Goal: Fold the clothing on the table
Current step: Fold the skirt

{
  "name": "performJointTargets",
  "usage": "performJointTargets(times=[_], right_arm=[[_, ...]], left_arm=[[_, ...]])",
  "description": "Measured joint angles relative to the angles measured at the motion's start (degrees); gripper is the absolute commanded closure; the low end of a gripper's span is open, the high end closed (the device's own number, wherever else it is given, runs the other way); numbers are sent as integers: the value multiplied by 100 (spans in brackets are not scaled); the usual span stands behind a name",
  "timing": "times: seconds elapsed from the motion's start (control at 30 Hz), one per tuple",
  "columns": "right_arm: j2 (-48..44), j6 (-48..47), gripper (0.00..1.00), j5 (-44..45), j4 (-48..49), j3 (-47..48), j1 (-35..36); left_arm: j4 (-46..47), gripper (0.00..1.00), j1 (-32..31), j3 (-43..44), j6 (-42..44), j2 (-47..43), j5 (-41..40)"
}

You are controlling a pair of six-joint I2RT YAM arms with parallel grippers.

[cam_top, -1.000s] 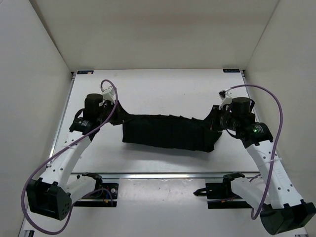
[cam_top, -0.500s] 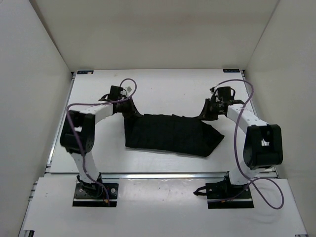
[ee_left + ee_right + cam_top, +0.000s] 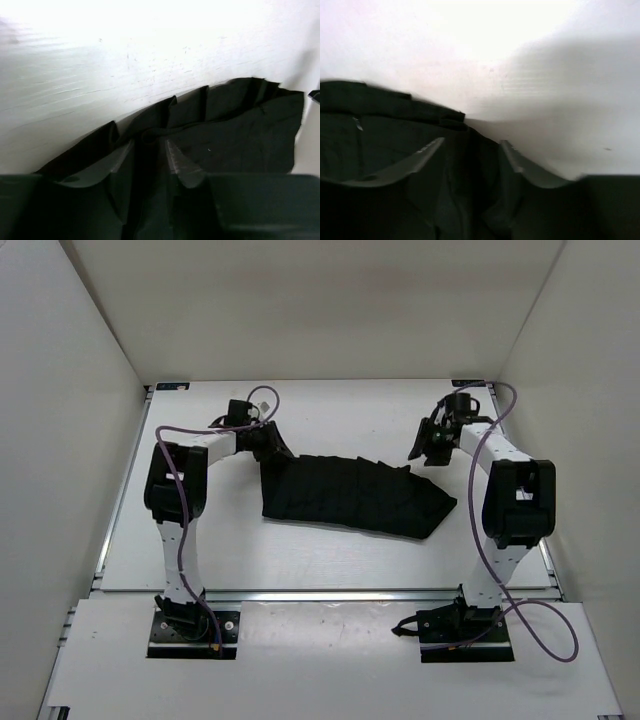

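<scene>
The black pleated clothing (image 3: pixel 350 495) lies folded into a wide band across the middle of the white table (image 3: pixel 350 410). My left gripper (image 3: pixel 272 445) is at its far left corner. In the left wrist view the left gripper (image 3: pixel 149 145) is open, with a fold of clothing (image 3: pixel 240 130) lying between the parted fingers. My right gripper (image 3: pixel 428 445) is just beyond the far right corner. In the right wrist view the right gripper (image 3: pixel 472 142) also stands open, with dark clothing (image 3: pixel 370 130) lying between and under the fingers.
White walls close in the table on the left, right and back. Metal rails (image 3: pixel 330 592) run along the near edge by the arm bases. Purple cables (image 3: pixel 490 510) loop beside both arms.
Both arms have stretched out toward the far side, taking the clothing's far edge with them. Both grippers, shut on the fabric before, have now opened.
</scene>
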Motion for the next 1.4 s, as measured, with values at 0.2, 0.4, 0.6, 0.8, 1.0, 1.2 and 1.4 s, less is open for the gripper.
performJointTargets(times=[0.2,0.4,0.6,0.8,1.0,1.2,1.4], right_arm=[[-828,208,41,398,-452,411,-37],[-2931,1058,41,433,-293,-1554,-164],[-4151,2153,40,496,-334,-3228,-120],[-5340,3270,39,356,-55,-4511,-269],[-5683,4146,35,83,391,-5512,-420],[-4933,4444,48,-197,1266,-5543,-426],[-4240,4223,91,-61,1720,-5355,-570]], left_arm=[[354,38,439,-549,-308,-920,286],[920,39,682,-1556,-525,-2369,697],[905,41,177,-2461,-387,-2712,669],[721,44,-472,-2588,-236,-2341,468],[1073,46,-595,-3407,-422,-2210,376],[1458,45,-863,-3635,-651,-2223,380],[1993,47,-1047,-4046,-938,-2378,415]])
